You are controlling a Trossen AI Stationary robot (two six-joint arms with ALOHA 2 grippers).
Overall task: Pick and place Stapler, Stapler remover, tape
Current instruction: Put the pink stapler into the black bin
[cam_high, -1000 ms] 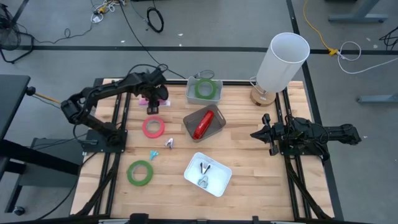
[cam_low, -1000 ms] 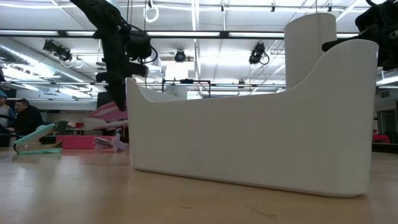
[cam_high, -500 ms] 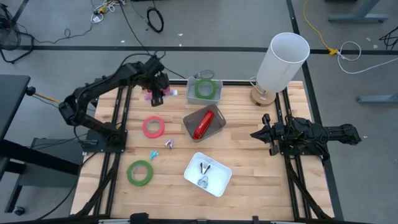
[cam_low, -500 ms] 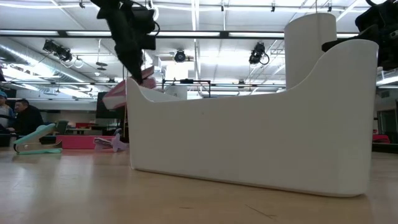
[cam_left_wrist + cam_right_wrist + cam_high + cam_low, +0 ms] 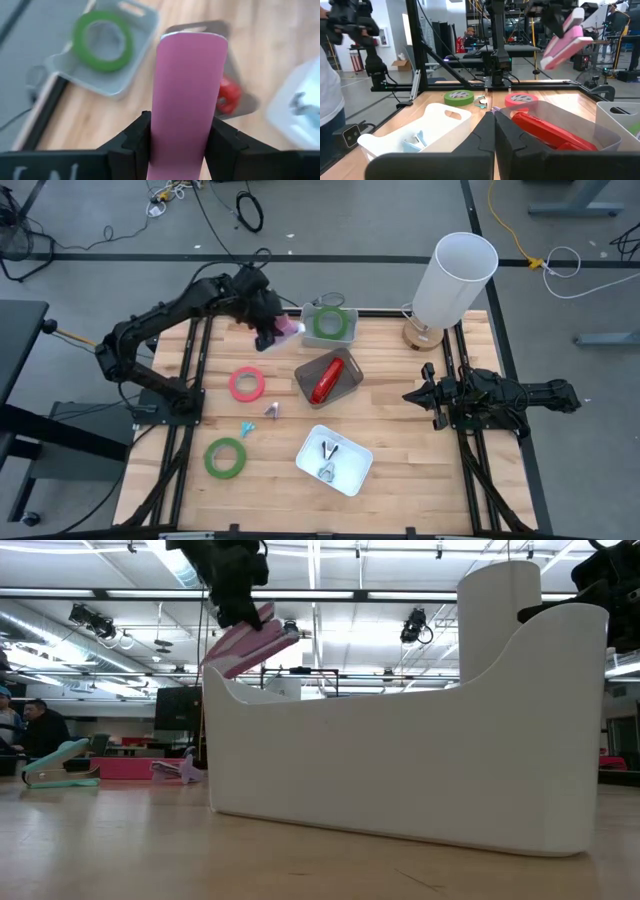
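My left gripper (image 5: 268, 330) is shut on a pink stapler (image 5: 287, 330), held in the air over the table's far left, beside a grey bin (image 5: 305, 330) that holds a green tape roll (image 5: 327, 323). The stapler also shows in the low view (image 5: 250, 643) and the right wrist view (image 5: 565, 37). A red stapler (image 5: 326, 381) lies in a second grey bin (image 5: 348, 386). A red-pink tape roll (image 5: 246, 384) and a green tape roll (image 5: 226, 457) lie flat on the table. My right gripper (image 5: 412, 395) is shut and empty at the table's right. My left gripper pinches the pink stapler's two long sides (image 5: 160, 135) between its two fingers (image 5: 134, 142), near one end. The stapler runs across the fingers and sticks out to both sides. It is lifted clear of the table and tilted (image 5: 250, 643), its free end higher.
A white bin (image 5: 352, 470) with stapler removers stands at the near middle; it fills the low view (image 5: 400, 760). Two small stapler removers (image 5: 246, 427) (image 5: 271, 410) lie loose on the table. A white lamp (image 5: 455, 278) stands at the far right corner.
My left gripper has risen from the table's far left and gone toward the right, toward the bin with the green tape, carrying the pink stapler. The stapler is lifted clear and has tipped, its free end now pointing right and up.
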